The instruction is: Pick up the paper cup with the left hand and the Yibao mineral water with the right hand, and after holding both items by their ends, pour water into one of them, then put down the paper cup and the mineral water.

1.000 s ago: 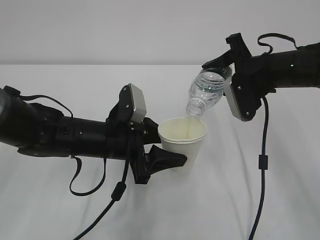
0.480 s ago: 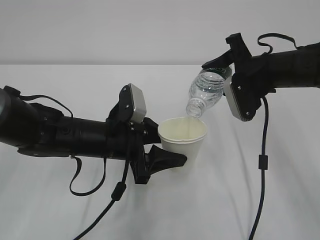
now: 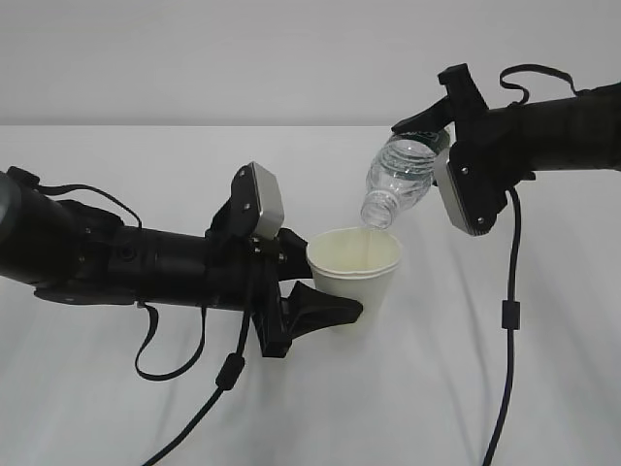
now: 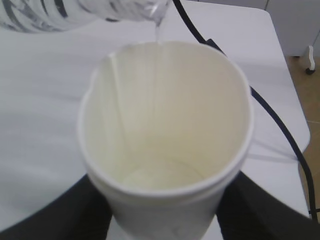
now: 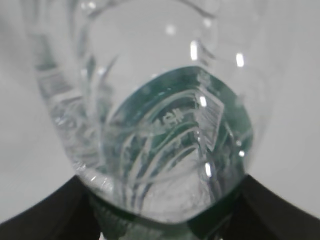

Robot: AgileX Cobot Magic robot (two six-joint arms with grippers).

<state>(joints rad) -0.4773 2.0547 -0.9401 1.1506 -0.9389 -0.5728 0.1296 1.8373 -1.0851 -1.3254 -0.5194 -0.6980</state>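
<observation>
My left gripper (image 3: 325,309) is shut on the lower part of the white paper cup (image 3: 355,273), holding it upright above the table. In the left wrist view the cup (image 4: 165,125) fills the frame, with a black finger on each side of its base and a little water at its bottom. My right gripper (image 3: 441,121) is shut on the base end of the Yibao mineral water bottle (image 3: 400,178), tilted mouth-down just over the cup's far rim. A thin stream falls from the bottle mouth (image 4: 157,12) into the cup. The right wrist view shows the bottle (image 5: 155,125) with its green label.
The white table (image 3: 543,369) runs under both arms. A black cable (image 3: 506,320) hangs from the right arm down to the table's front. Another cable loop (image 3: 170,364) hangs under the left arm. A floor strip shows past the table edge (image 4: 300,95).
</observation>
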